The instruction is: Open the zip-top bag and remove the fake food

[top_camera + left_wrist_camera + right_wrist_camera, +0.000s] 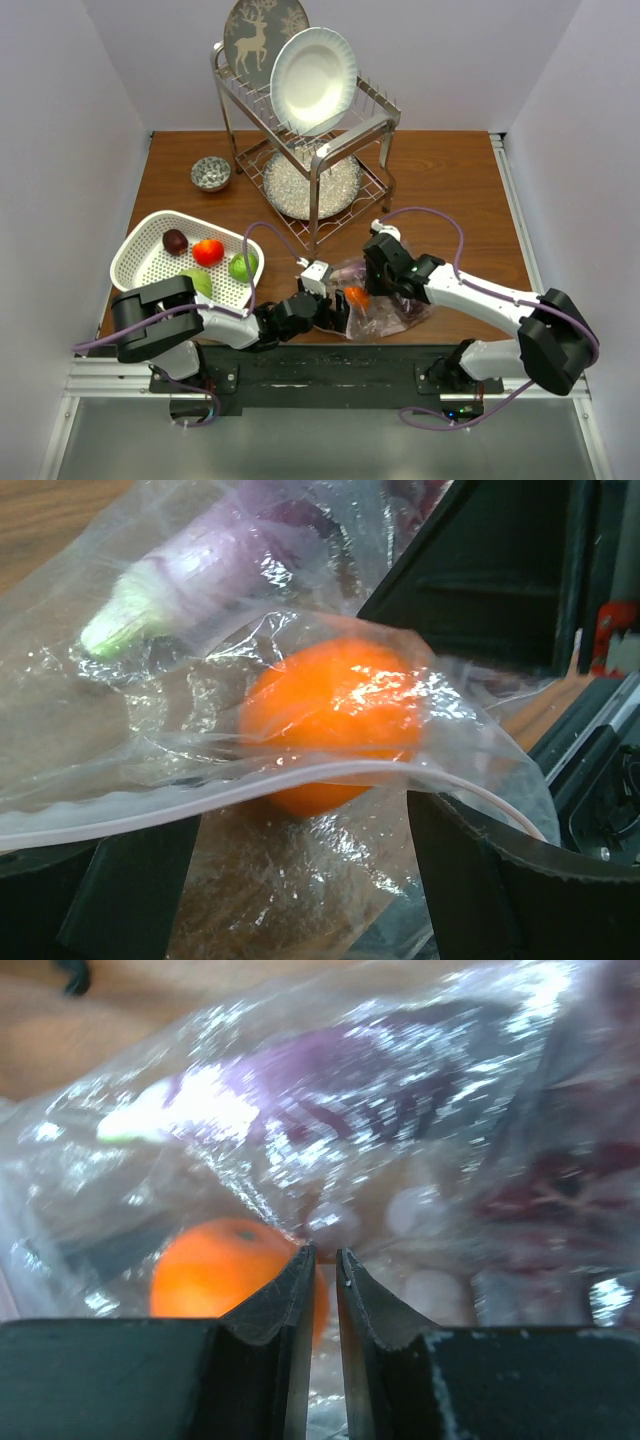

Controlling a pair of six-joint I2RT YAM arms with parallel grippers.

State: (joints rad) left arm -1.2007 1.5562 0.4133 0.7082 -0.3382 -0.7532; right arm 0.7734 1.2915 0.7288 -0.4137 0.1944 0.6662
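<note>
The zip-top bag (392,308) lies crumpled at the table's near edge, between my two grippers. Inside it show an orange fruit (335,715), a purple piece with a pale green end (195,575) and purple grapes (425,1215). My left gripper (300,880) is open; its fingers (500,880) straddle the bag's mouth, with the zip strip (250,785) running across just in front and the orange fruit behind it. My right gripper (325,1260) is shut on a fold of the bag's clear plastic, above the orange fruit (225,1265). From above, the left gripper (336,311) and right gripper (380,292) flank the orange fruit (357,297).
A white perforated basket (135,250) at the left holds a dark purple piece (175,241), a red fruit (208,251) and a green lime (242,266). A small patterned bowl (211,173) sits behind it. A metal dish rack (315,160) with plates stands at the back centre.
</note>
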